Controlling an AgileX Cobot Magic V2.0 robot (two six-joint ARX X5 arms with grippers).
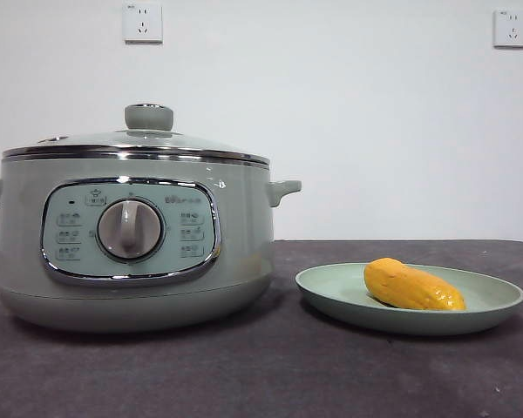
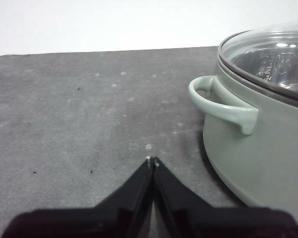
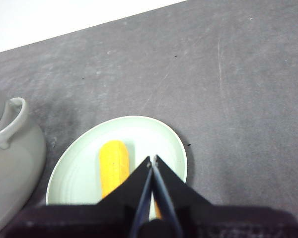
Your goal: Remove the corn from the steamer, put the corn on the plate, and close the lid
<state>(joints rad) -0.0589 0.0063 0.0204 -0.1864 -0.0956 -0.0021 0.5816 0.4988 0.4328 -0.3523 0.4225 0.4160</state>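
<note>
The plate (image 1: 331, 287) is sitting nearest the front camera, low on the dark grey table (image 1: 244, 374), and the corn (image 1: 411, 286) is lying on it, resting on its side slightly right of the plate's middle, one tapered end pointing toward the steamer (image 1: 35, 261). The steamer is standing just to the left of the plate, apart from it, with a strip of bare table showing between the two. Its control panel and central dial (image 1: 130, 229) are facing forward, and a small side handle (image 1: 283, 189) is jutting out toward the plate. The lid (image 1: 157, 144) is sitting closed on the steamer, chrome rim seated level all round and knob (image 1: 148, 116) standing upright on top. Nothing is standing in front of either item in the front view, and neither arm is showing there. The left gripper (image 2: 152, 159) is hovering over open table beside the steamer's other handle (image 2: 223, 106), with its two black jaws pressed together, tips meeting, holding nothing. The right gripper (image 3: 152, 159) is hanging above the plate (image 3: 164, 134), its jaws likewise pressed tip to tip and empty; its dark body is covering one end of the corn (image 3: 113, 166) in that view. Two white wall sockets (image 1: 143, 22) are showing on the pale wall behind the table.
</note>
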